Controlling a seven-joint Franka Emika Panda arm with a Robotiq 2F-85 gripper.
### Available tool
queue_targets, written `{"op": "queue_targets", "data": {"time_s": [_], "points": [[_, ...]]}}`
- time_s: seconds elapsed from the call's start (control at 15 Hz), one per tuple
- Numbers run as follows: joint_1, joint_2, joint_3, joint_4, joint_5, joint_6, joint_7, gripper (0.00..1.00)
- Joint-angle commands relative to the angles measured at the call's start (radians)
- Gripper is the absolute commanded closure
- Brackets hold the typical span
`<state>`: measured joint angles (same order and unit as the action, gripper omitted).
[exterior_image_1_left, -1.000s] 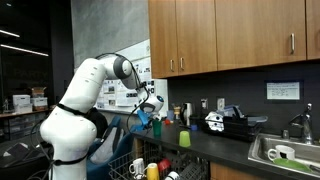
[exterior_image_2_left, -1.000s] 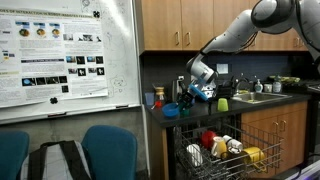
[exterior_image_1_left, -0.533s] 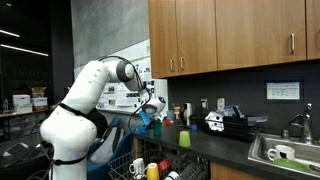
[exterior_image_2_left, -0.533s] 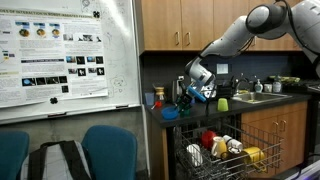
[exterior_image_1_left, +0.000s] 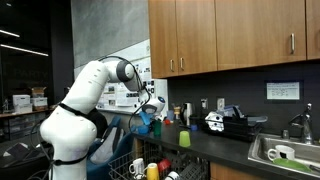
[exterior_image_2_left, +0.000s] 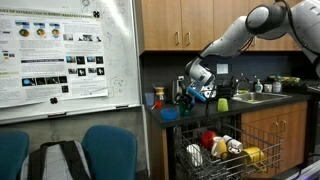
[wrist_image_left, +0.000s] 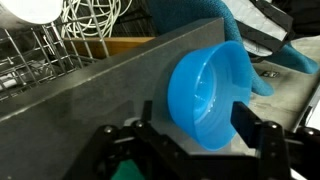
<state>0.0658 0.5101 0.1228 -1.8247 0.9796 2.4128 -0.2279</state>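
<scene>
A light blue plastic bowl sits on the grey countertop near its front edge, its hollow facing the wrist camera. My gripper straddles it with the fingers spread. The left finger stands clear of the bowl's wall, and the right one is at or very near its rim. The jaws stand open around the bowl, not clamped on it. In both exterior views the gripper reaches down to the counter's end, with the blue bowl just below it.
A blue chair stands behind the bowl. Below the counter edge is a pulled-out dish rack holding several cups. A green cup and a sink lie further along the counter. Cabinets hang overhead.
The jaws have spread apart from the bowl they were pinching. The arm has hardly moved, and the bowl stays on the counter.
</scene>
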Motion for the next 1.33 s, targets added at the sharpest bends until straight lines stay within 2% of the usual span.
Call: {"op": "queue_targets", "data": {"time_s": [0.0,0.67,1.27], "points": [[0.012,-0.037,-0.002,-0.043,-0.041,0.022,0.031,0.0],[0.064,-0.192,0.015,-0.241,-0.313,0.012,0.123,0.0],[0.113,-0.393,0.005,-0.475,-0.683,0.025,0.429,0.0]]}}
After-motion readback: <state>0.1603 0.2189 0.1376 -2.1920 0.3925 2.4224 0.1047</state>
